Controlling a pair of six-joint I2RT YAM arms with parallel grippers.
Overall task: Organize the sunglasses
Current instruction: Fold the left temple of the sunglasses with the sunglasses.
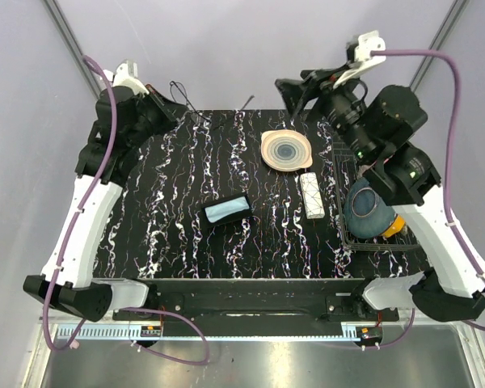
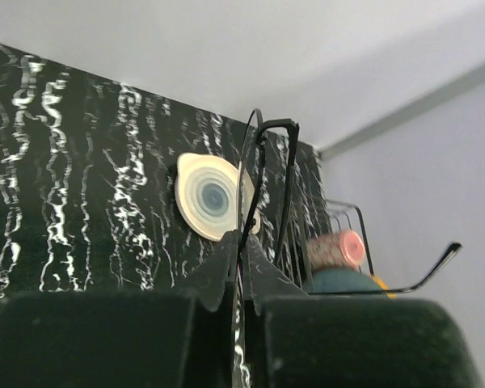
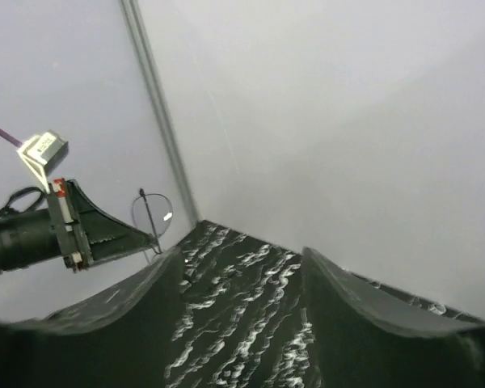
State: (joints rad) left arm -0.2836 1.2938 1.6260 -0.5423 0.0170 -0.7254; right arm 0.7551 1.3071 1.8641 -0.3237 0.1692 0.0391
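At 11 o'clock of the tabletop (image 1: 170, 202), the left gripper (image 2: 242, 249) has its jaws clenched on the sunglasses (image 2: 279, 123), raised off the surface. Only thin dark rims and 1 arm show, and the lens tint is hard to make out. Near centre lies a black case (image 1: 228, 210), then a round dish (image 1: 287, 150) and a white box (image 1: 311, 195). At 3 o'clock a wire rack (image 1: 341, 234) holds a blue bowl (image 1: 369, 208), partly covered by the right arm. The right gripper (image 3: 238, 267), at 1 o'clock, has its jaws released, holding nothing.

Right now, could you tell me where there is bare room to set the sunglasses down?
The left half is bare, from the left arm across to the black case, and the near strip below it. The right is crowded: plate, white box, wire rack.
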